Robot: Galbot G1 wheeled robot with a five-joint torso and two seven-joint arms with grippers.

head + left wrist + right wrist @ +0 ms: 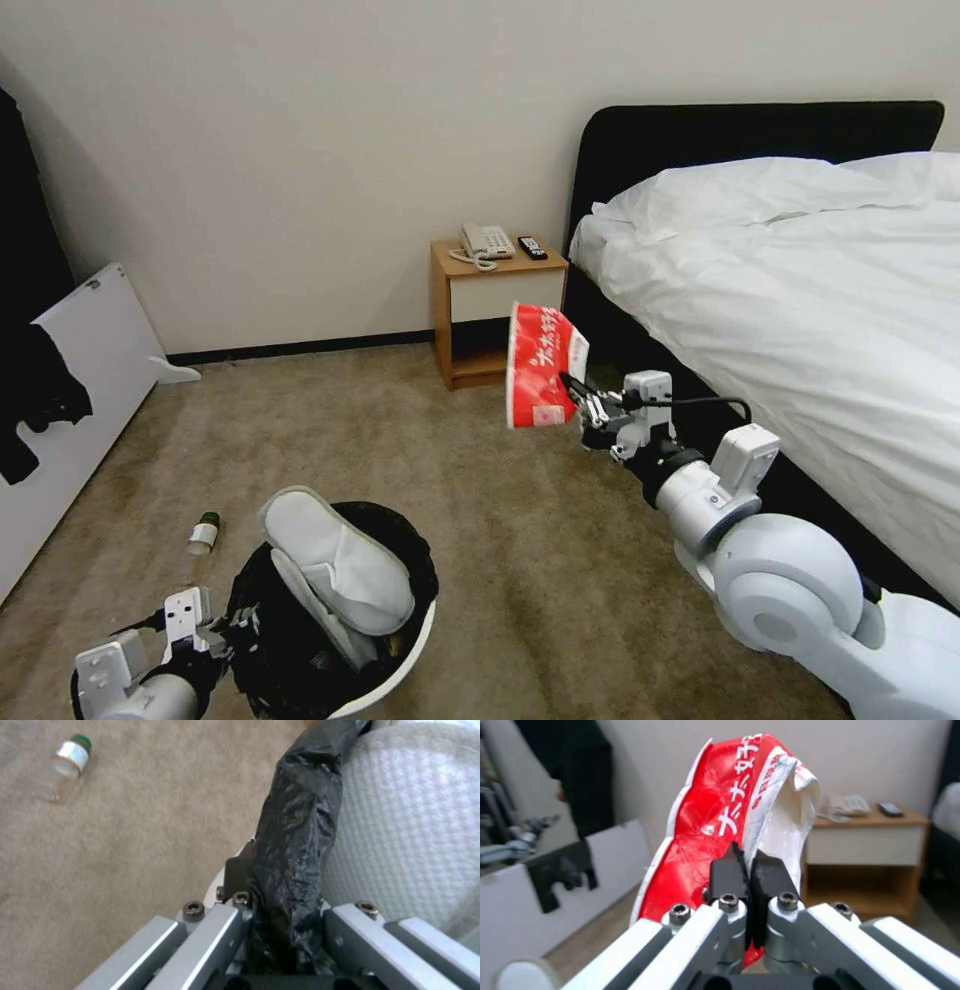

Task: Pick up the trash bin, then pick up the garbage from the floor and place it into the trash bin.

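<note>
Two grippers busy from where I'm driving: left gripper (232,625) low at my left, jaws clamped on the rim of the round white plastic trash bin with crinkled black liner (405,655), black bag pinched between its fingers (235,877) in the wrist view. Bin is tilted, and a pair of white fabric slippers (335,560) sticks out of its mouth. Right gripper (578,397) is held up mid-air right of centre, well above the carpet, fingers (727,872) pressed together on the lower edge of a crumpled red-and-white paper cup with white lettering (540,365); cup stands upright above the jaws. Small clear bottle with a green cap (204,533) lies on its side on the floor just left of the bin, apart from it. Floor is a beige-brown short-pile carpet (520,560), a bit mottled. Room: plain off-white wall (300,150), dark skirting, wooden nightstand (490,310) with a white phone (486,241) and a black remote (532,246), bed with white bedding (800,280) and black headboard on my right, white board (90,380) leaning at left with black cloth (35,395) draped over it.
</note>
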